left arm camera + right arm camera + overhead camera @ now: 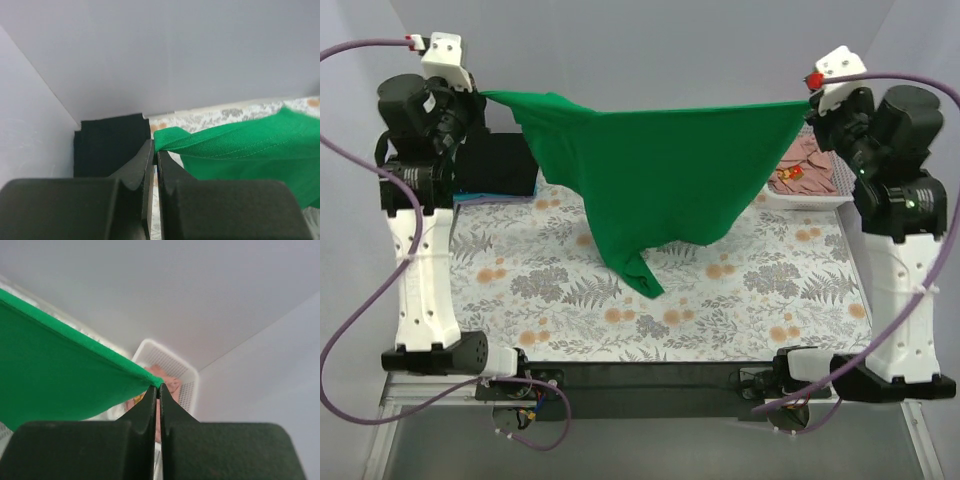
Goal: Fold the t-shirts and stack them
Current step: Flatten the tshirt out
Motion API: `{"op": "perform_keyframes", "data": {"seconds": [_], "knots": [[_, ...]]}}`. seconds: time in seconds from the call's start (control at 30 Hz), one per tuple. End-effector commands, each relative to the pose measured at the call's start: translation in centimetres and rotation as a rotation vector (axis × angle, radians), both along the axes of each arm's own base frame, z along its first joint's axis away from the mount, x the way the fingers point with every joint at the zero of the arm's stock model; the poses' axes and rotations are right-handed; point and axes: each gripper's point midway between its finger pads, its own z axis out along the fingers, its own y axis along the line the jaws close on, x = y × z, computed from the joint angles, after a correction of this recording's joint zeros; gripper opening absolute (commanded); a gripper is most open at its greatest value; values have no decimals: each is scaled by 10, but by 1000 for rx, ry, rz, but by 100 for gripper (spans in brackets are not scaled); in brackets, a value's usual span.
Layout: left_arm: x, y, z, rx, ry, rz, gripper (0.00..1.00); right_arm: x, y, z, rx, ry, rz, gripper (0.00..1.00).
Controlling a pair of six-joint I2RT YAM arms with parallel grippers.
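The bright green t-shirt (665, 175) hangs stretched in the air between both arms, its lower end drooping to the floral table cloth. My left gripper (480, 97) is shut on its left corner (170, 137). My right gripper (808, 102) is shut on its right corner (150, 379). A folded black t-shirt (500, 165) lies at the back left, under the left arm, and also shows in the left wrist view (107, 145). A dusty pink t-shirt (808, 160) with a small red-yellow mark lies in the basket at the back right.
The white lattice basket (835, 195) stands at the back right edge, also seen in the right wrist view (192, 382). A light blue cloth edge (485, 197) peeks from under the black t-shirt. The floral cloth (720, 300) covers the table. Grey walls enclose the back and sides.
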Motion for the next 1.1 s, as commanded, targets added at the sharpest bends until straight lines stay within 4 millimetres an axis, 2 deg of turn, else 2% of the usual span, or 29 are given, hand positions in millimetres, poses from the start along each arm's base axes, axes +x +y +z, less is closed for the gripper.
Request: {"op": "perform_keyframes", "data": {"seconds": [0.0,0.03,0.07,0.1,0.13,0.17,0.23,0.27,0.33,0.4,0.47,0.5,0.57,0.63,0.7,0.77,0.8,0.83,0.9,0.93,1.0,1.03,1.07], "knots": [[-73,13,89,-20,-274,90,0,-54,-18,90,74,-287,-70,1],[-80,16,88,-20,-290,110,0,-75,-22,107,87,-352,-76,1],[-113,17,116,-25,-401,119,0,-87,-23,115,95,-386,-76,1],[-127,18,122,-25,-437,128,0,-98,-28,123,105,-421,-97,1],[-141,19,129,-25,-474,136,0,-121,-32,138,124,-490,-103,1],[-165,18,140,-29,-528,134,0,-133,-33,145,132,-522,-100,1],[-190,26,155,-41,-594,184,0,-163,-36,160,156,-600,-100,1],[-213,26,167,-44,-649,192,0,-173,-37,165,164,-623,-98,1],[-236,30,179,-39,-703,219,0,-198,-42,175,180,-682,-105,1],[-265,36,197,-35,-773,257,0,-215,-46,185,193,-733,-113,1],[-273,44,204,-33,-782,305,0,-238,-51,199,206,-795,-124,1],[-288,45,215,-30,-819,317,0,-243,-51,204,204,-811,-125,1],[-286,50,218,-16,-810,344,0,-254,-54,216,196,-852,-132,1],[-287,56,218,-1,-801,382,0,-250,-55,219,168,-860,-141,1],[-282,57,212,12,-777,386,0,-236,-51,212,150,-834,-131,1],[-264,57,190,46,-706,381,0,-220,-41,200,130,-795,-85,1],[-253,55,177,66,-668,362,0,-201,-30,181,110,-737,-38,1],[-237,53,150,91,-600,346,0,-188,-25,167,96,-698,-20,1],[-214,46,108,147,-495,288,0,-164,-18,141,77,-628,9,1],[-195,34,63,177,-393,201,0,-138,-10,105,45,-542,37,1],[-182,28,17,188,-290,157,0,-117,-2,68,15,-467,73,1],[-176,21,-6,185,-246,110,0,-95,2,27,-7,-376,86,1],[-162,18,-50,168,-146,89,0,-84,7,5,-22,-332,109,1]]}}
